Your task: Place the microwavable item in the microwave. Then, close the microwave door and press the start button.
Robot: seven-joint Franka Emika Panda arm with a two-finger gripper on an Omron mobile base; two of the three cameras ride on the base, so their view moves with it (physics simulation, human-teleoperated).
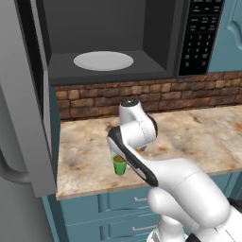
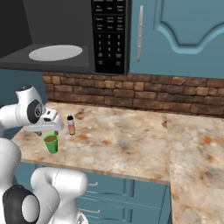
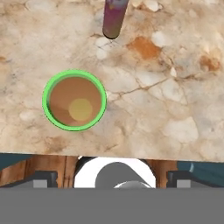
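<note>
Claw wide open above green cup on counter.

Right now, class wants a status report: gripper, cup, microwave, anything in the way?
Gripper open, above counter, holding nothing. Green cup upright near counter's front edge, ungripped. Microwave door open, turntable plate bare. Pink bottle close beside cup.

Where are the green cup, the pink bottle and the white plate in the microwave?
Green cup (image 3: 74, 100): hand view, on the brown liquid inside it.
Pink bottle (image 2: 71, 126): right base view, on its body.
White plate (image 1: 103, 60): left base view, on its flat middle.
</note>
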